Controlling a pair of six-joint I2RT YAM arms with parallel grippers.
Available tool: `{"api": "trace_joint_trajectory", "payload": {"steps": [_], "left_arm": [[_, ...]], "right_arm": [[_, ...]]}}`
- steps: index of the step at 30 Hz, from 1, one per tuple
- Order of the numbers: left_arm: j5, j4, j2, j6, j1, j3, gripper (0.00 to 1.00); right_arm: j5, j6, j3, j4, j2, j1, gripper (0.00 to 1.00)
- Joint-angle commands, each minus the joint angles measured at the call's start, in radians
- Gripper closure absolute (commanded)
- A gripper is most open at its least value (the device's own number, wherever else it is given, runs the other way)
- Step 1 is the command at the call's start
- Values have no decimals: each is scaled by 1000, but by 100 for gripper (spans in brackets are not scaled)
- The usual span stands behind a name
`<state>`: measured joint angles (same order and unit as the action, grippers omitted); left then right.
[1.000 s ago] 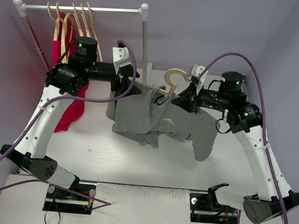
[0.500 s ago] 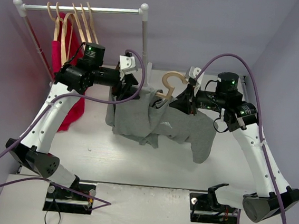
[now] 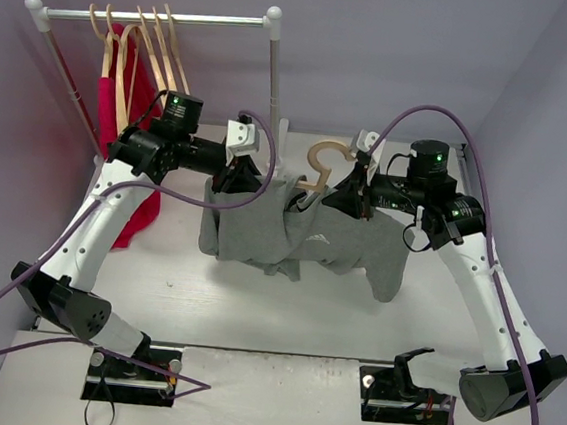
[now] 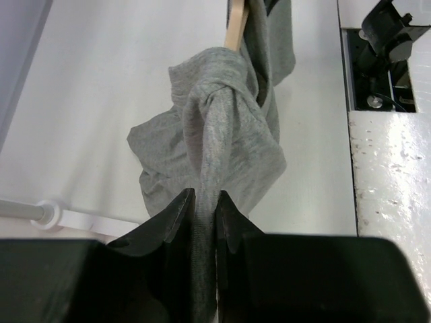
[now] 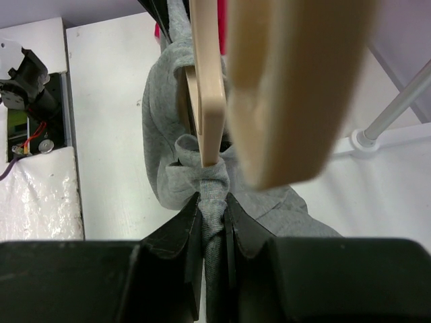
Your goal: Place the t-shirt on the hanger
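The grey t-shirt (image 3: 296,239) hangs in mid-air between both arms, bunched and drooping toward the table. A pale wooden hanger (image 3: 324,164) sticks up out of its collar, hook uppermost. My left gripper (image 3: 232,179) is shut on a fold of the t-shirt (image 4: 225,134) at its left shoulder; the cloth runs down between the fingers (image 4: 176,214). My right gripper (image 3: 350,201) is shut on the t-shirt (image 5: 168,128) at the right shoulder, just under the hanger's arm end (image 5: 209,87). The hanger hook (image 5: 289,81) looms blurred close to the right wrist camera.
A white clothes rail (image 3: 152,17) stands at the back left with several more wooden hangers (image 3: 144,43) and a bright red garment (image 3: 134,198) hanging from it. Its right post (image 3: 273,91) rises just behind the shirt. The arm bases (image 3: 133,369) sit at the near edge.
My left gripper moved down to the shirt's left shoulder and closed on the cloth. The shirt's left side is now held. The right arm barely shifted.
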<state>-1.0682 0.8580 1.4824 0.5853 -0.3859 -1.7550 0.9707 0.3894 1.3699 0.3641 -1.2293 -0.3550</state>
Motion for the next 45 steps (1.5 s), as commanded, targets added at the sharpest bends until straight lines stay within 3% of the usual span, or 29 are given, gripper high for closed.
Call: {"api": "trace_joint_trajectory", "payload": {"steps": [1, 6, 9, 19, 22, 24, 26, 28, 30, 37, 43, 45], "left_arm": [[-67, -38, -71, 42, 5, 22, 100], [-81, -36, -102, 20, 5, 72, 100], [-47, -34, -136, 20, 5, 104, 100], [1, -86, -194, -32, 10, 162, 100], [-9, -278, -230, -180, 12, 251, 100], [-9, -409, -248, -255, 12, 307, 100], [10, -658, -283, -379, 10, 375, 100], [52, -844, -316, -528, 8, 470, 100], [122, -942, -325, -574, 4, 494, 100], [258, -944, -350, -613, -7, 413, 100], [341, -789, -320, -636, -7, 125, 100], [428, -729, -297, -641, -7, 13, 100]], "right_arm": [[26, -6, 1, -83, 22, -4, 100], [-52, -6, -37, -85, 52, -4, 92], [-121, -9, -75, -84, 76, -3, 80], [-306, -37, -187, -85, 196, 8, 61], [-300, -68, -148, -85, 202, 8, 42], [-299, -81, -119, -85, 201, 8, 36], [-311, -92, -75, -86, 199, 8, 28], [-313, -102, -32, -86, 194, 8, 24], [-322, -113, 10, -88, 189, 8, 24], [-590, -154, 237, -88, 151, 10, 22], [-874, -203, 433, -95, 83, 8, 22], [-960, -208, 482, -100, 66, 8, 21]]}}
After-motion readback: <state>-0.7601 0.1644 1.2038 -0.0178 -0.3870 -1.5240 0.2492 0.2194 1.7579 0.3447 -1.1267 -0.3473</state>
